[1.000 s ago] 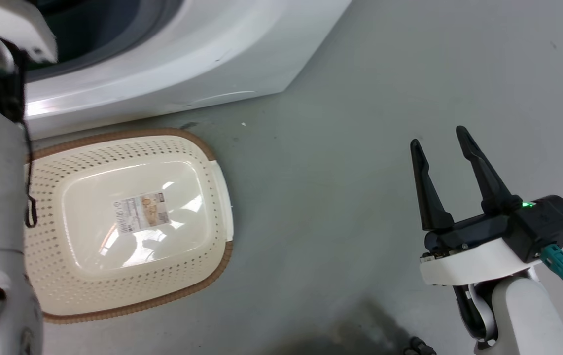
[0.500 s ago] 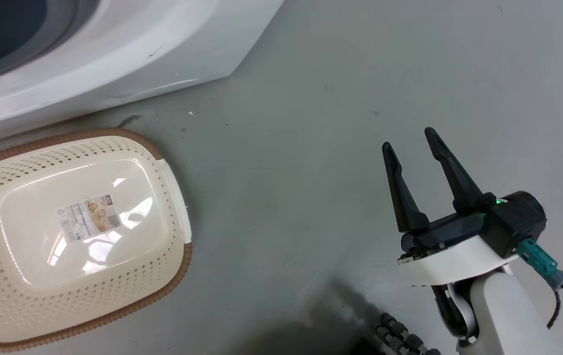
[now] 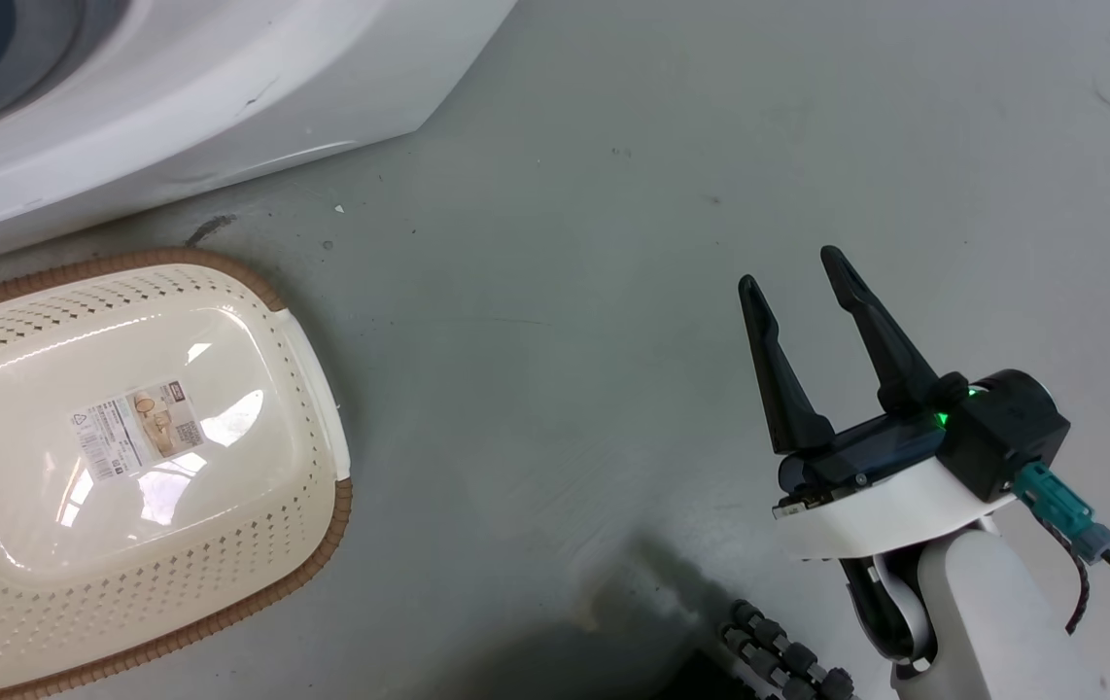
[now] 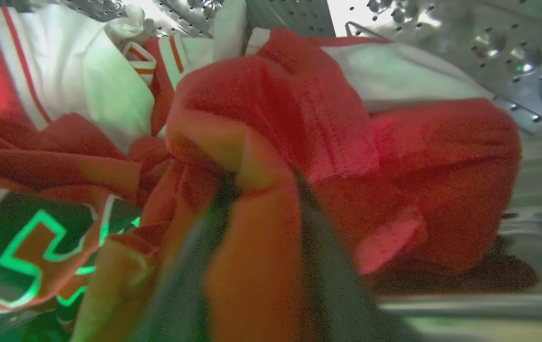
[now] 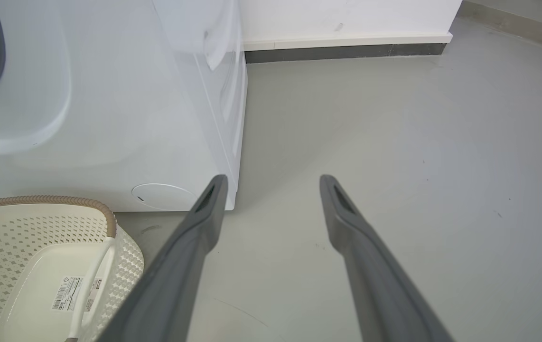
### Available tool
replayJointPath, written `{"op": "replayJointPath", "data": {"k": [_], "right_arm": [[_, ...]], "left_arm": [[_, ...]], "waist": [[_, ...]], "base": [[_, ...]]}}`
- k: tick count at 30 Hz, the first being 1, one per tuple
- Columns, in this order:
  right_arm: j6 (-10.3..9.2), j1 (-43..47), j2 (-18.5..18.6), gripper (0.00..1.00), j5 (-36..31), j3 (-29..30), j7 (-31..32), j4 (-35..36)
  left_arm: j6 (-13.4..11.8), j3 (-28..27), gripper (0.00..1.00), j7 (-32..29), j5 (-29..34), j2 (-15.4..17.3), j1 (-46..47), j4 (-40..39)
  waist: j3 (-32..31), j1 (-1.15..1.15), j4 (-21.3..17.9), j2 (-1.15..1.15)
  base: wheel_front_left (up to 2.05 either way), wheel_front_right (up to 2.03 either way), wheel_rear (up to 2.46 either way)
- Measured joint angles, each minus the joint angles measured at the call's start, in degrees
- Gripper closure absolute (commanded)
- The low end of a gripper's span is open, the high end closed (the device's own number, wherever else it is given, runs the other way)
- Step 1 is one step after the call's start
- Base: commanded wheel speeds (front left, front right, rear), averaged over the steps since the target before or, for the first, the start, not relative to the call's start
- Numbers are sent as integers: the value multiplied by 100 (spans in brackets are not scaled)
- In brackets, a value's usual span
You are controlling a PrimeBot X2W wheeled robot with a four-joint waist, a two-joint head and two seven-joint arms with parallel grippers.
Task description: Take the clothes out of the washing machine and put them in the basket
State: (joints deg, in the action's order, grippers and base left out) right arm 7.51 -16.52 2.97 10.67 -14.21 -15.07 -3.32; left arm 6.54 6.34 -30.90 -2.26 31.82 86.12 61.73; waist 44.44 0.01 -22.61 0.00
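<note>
Pinching a bunched fold of the plain red cloth garment (image 4: 418, 156) with the left gripper (image 4: 264, 185), the soft red stuff squeezed between its two dark, blurry fingers (image 4: 185, 275). Seen very close up in the left wrist view, deep inside the shiny steel drum with little holes (image 4: 527, 52) of the big white washing machine (image 3: 225, 87). Lying crumpled just beside that garment and touching it, on the left of that view: the red jersey with white trim and big black-and-white numbers (image 4: 52, 166). Both inside the drum, not yet in the basket.

Sitting on the smooth grey floor (image 3: 565, 292), right in front of the washing machine and near its bottom edge: the small cream plastic basket with holes in its sides and a brown woven-look rim (image 3: 327, 540). Stuck flat on its shiny bottom: a paper label sticker (image 3: 135, 430).

Hanging over bare floor at the lower right of the head view, well apart from the basket: the right gripper (image 3: 789, 267). Two long dark fingers spread wide, gripping nothing, touching nothing. Glowing on its black wrist part: a small green light (image 3: 944, 418). Pointing, in the right wrist view, past the front corner of the washing machine toward a white wall with a dark strip along its foot (image 5: 347, 47).
</note>
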Motion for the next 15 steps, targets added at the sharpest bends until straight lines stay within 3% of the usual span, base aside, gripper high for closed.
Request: {"op": "replayJointPath", "data": {"k": [6,15], "right_arm": [[0,-82,-1,0,40,3,-1,-16],[0,-75,0,0,-131,177,-1,-105]], "left_arm": [[-193,1,100,247,-31,1,-85,-324],[-564,-193,100,2030,-279,-113,-818,-940]], "waist": [[-49,0,7,0],[-402,0,114,0]], "base": [[0,0,0],[0,0,0]]}}
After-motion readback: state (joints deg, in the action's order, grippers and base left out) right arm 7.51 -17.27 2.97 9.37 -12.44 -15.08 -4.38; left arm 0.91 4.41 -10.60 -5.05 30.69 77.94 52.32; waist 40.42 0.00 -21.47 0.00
